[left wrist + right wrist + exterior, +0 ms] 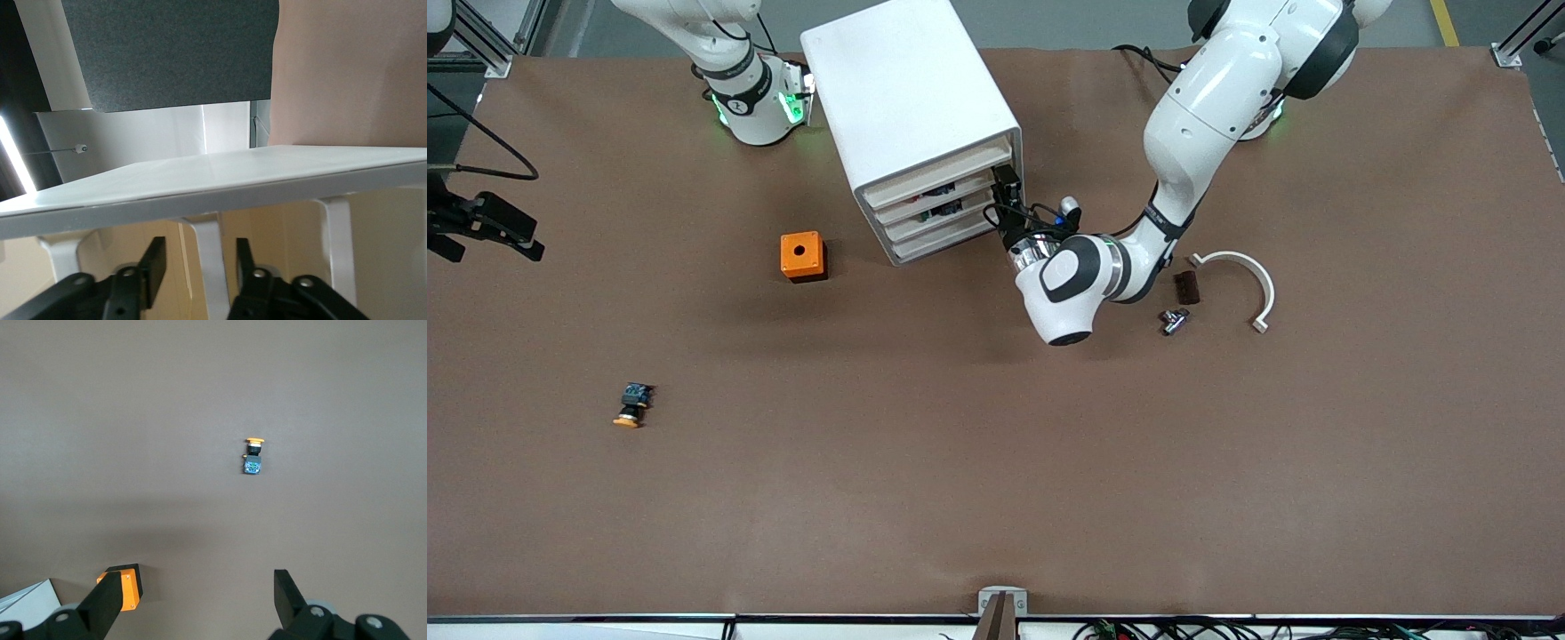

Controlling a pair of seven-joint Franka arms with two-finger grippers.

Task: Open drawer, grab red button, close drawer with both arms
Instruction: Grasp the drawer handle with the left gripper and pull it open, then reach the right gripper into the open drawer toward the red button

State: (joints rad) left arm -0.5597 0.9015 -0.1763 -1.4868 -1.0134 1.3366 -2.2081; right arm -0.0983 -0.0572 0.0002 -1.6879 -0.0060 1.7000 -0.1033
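Brown table top (996,498) all over, and at the right arm's end of it we've got the right gripper (200,583) hanging up in the air with its fingers spread wide and nothing between them. Down below that gripper, out ahead of its fingertips, lies a little button with an orange-yellow cap (631,405) on its side, and the orange cube (802,256) with the round hole peeks out right by one fingertip in the right wrist view. Next along is the white cabinet (907,98) with its four stacked fronts, all looking pushed in from where we see it. The drawer (934,197), second from the top, is the one the left gripper (198,263) is nosed up against. Its fingers are apart, one each side of a white tab (212,267) that hangs under the front's lip, and we can't tell if the pads are touching it. Some dark bits show through the fronts, but we can't tell whether any is the red button. Past the left gripper's wrist, toward the left arm's end, sit a small brown block (1185,286), a small metal part (1174,320) and a white half-ring (1240,280), all near each other on the table.
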